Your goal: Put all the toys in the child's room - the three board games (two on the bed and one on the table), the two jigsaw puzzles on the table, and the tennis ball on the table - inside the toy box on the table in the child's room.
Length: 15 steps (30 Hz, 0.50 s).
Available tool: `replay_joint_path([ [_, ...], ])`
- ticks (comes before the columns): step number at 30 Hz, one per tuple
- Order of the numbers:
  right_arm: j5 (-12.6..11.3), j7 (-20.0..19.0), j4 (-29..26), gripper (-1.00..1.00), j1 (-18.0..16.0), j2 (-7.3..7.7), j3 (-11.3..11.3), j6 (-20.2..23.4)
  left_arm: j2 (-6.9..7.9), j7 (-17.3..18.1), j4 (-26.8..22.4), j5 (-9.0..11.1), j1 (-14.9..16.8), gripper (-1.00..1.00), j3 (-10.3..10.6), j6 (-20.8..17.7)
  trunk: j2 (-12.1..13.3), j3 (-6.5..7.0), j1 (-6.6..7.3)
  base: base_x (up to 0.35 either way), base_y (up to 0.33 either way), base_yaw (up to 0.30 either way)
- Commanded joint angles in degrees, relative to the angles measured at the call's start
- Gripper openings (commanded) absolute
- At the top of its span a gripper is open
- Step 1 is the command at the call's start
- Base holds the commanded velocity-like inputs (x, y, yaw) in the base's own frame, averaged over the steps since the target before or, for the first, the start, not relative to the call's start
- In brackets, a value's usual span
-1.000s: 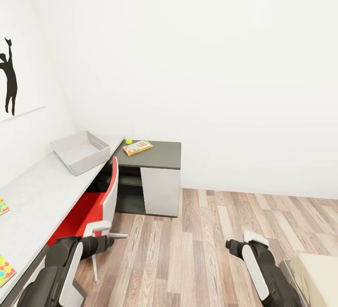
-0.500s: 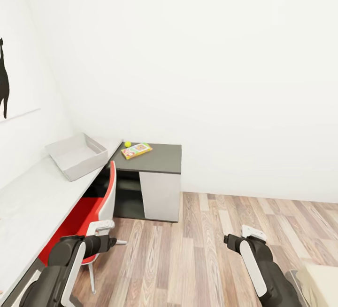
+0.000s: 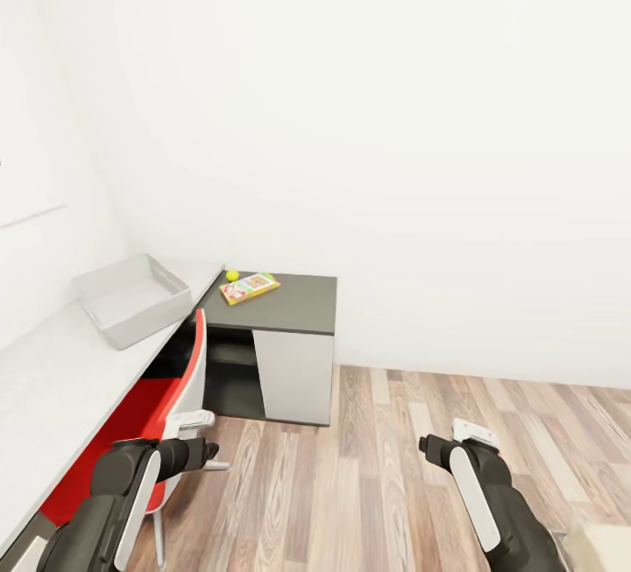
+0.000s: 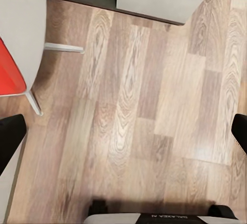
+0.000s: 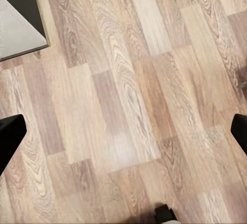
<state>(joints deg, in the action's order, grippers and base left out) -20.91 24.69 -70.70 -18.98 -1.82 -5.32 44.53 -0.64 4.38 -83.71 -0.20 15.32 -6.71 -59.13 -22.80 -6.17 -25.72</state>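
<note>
Head view: toy box (image 3: 131, 299) on pale table (image 3: 53, 379), tennis ball (image 3: 232, 275) beside board game (image 3: 249, 287) on dark cabinet (image 3: 285, 305); left gripper (image 4: 123, 131) and right gripper (image 5: 123, 131) both spread wide, empty, over wood floor (image 3: 368, 467).

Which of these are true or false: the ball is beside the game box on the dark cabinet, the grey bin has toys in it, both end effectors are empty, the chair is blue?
1. The tennis ball lies beside the board game on the dark cabinet. True.
2. The toy box holds toys. False: what shows of its inside is bare.
3. The left end effector and right end effector are open, holding nothing. True.
4. The chair is blue. False: it is red and white.
</note>
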Motion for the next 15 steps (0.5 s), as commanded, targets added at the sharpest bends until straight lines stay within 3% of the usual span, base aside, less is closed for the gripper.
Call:
replay_joint_path([
  [1, -0.6, 0.5, -0.1, 1.0, -0.1, -0.04, -0.1, 0.1, -0.06, 0.3, -0.1, -0.1, 0.1, 1.0, -0.1, -0.3, -0.1, -0.1, -0.06, 0.254, -0.156, 0.176],
  [15, -0.5, 0.5, -0.1, 1.0, -0.1, -0.09, 0.0, 0.1, -0.06, 0.4, -0.1, -0.1, 0.1, 1.0, -0.1, -0.3, -0.1, 0.0, -0.06, 0.144, -0.035, 0.263],
])
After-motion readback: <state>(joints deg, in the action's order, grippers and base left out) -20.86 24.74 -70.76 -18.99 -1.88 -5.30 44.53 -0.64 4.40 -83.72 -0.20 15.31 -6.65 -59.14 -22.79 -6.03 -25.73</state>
